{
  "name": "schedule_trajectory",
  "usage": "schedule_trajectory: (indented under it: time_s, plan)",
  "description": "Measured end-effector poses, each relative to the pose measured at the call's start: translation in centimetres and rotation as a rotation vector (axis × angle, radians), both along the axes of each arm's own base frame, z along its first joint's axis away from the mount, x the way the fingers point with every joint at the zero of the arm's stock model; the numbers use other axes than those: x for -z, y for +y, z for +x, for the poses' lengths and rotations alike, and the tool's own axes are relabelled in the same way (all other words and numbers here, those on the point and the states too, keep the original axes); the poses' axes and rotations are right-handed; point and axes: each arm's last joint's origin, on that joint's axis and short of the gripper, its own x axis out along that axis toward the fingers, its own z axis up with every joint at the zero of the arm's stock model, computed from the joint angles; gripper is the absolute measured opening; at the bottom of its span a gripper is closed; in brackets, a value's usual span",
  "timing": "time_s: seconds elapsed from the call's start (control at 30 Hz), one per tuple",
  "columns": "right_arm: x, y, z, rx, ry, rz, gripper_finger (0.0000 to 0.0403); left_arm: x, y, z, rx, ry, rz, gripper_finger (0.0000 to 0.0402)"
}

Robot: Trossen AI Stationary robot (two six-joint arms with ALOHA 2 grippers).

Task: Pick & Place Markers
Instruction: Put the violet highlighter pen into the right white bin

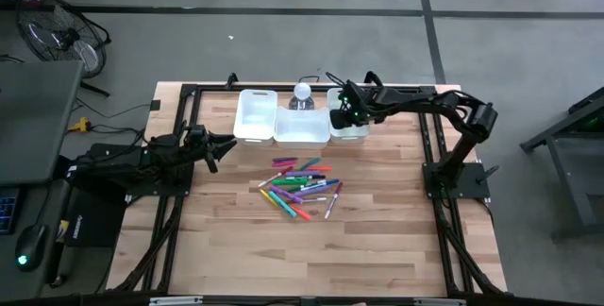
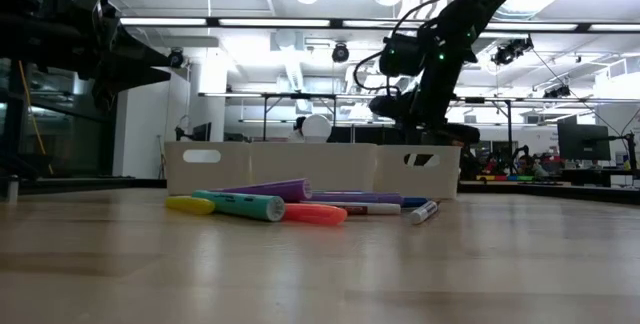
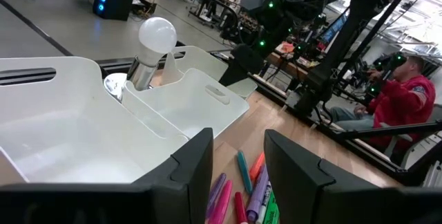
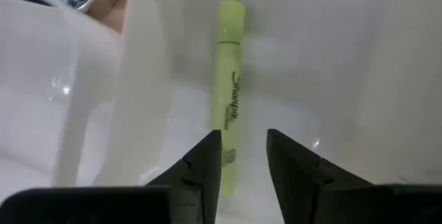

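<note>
A: From above, where are the arms?

B: The right gripper (image 1: 342, 110) hangs over the small white plastic bin (image 1: 351, 132) at the right end of the row of three. The left gripper (image 1: 225, 145) waits near the left-hand white rectangular bin (image 1: 255, 117). The loose pile of thin mixed-colour markers (image 1: 302, 186) lies on the pale wooden table (image 1: 377, 249), ahead of the left jaws and off to one side, well clear of the right jaws.

A: And level with the table?

B: The right arm comes down behind the bin wall (image 2: 420, 169); its fingertips are hidden there. The markers (image 2: 270, 204) lie in front of the bins, mostly crosswise.

A: Left wrist?

B: Its jaws stand partly apart with nothing between them. Marker tips (image 3: 242, 189) show straight ahead of and just below the gap, long axes roughly along the reach.

A: Right wrist?

B: A yellow-green highlighter marker (image 4: 228, 92) lies on the bin floor directly beyond the gap, its long axis running away from the jaws. The fingers (image 4: 204, 165) stand apart and grip nothing, so it looks set down.

A: So the next pick?

B: I'd judge the right arm at least as near the pile; it must lift clear of the bin first.
</note>
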Motion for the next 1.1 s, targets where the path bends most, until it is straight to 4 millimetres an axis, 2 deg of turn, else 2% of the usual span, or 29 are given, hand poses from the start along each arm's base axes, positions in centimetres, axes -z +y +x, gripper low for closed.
schedule_trajectory:
  time_s: [0.2, 0.43, 0.83, 1.1]
  plan:
    - [-2.1, 1.0, -0.1, -0.143, -0.027, -0.078, 0.0106, 0.0, 0.0, 0.0, 0.000, 0.000, 0.000, 0.0129]
    - [-3.9, 3.8, 0.7, -0.378, -0.075, -0.125, 0.0108, 0.0, 0.0, 0.0, 0.000, 0.000, 0.000, 0.0129]
    - [-4.1, 11.8, 3.0, -0.778, -0.119, -0.095, 0.0108, 0.0, 0.0, 0.0, 0.000, 0.001, 0.000, 0.0129]
    - [-4.1, 17.0, 3.5, -1.000, -0.126, -0.101, 0.0108, 0.0, 0.0, 0.0, 0.000, 0.001, 0.000, 0.0129]
